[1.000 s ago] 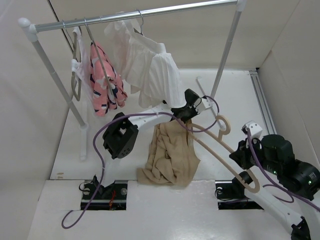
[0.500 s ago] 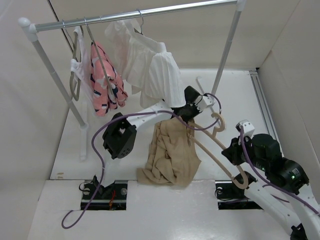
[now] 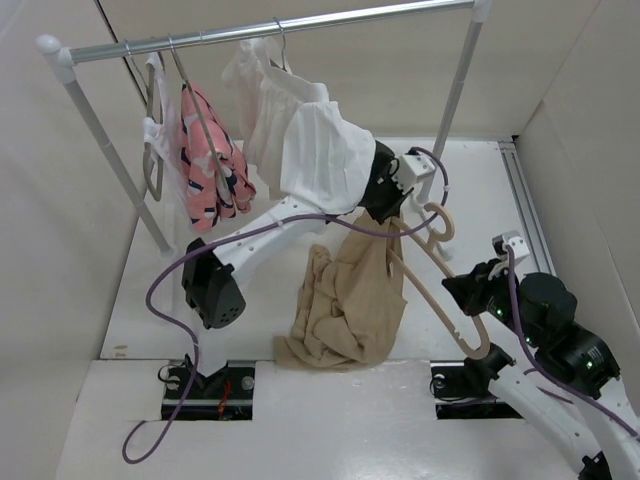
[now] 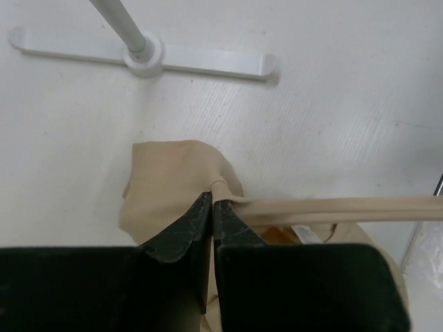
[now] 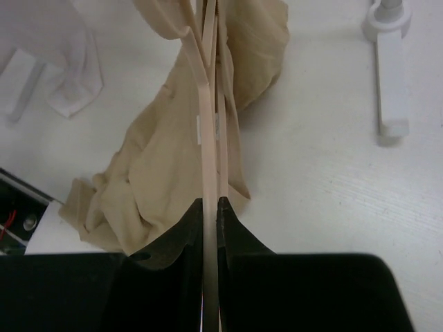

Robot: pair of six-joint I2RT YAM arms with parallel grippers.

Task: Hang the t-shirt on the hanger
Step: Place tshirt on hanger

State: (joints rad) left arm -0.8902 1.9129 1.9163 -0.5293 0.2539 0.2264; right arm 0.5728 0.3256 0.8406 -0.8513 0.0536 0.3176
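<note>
Left pincer (image 4: 211, 202) pinches the shirt (image 4: 166, 181) by an edge, holding it up so the fabric hangs open. Right pincer (image 5: 210, 205), clamped on the hanger (image 5: 208, 131), angles it in, apparently for threading.

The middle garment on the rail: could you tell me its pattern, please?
The garment is pink with white and navy markings; the top external view shows it best.

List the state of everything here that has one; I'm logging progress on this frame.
t-shirt: crumpled, top pinched and held up, bottom bunched on the table.
hanger: held off the table, tilted, beside the t-shirt's top.
left gripper: shut on the t-shirt.
right gripper: shut on the hanger.
white pleated garment: hanging from the rail.
pink patterned garment: hanging from the rail.
</note>
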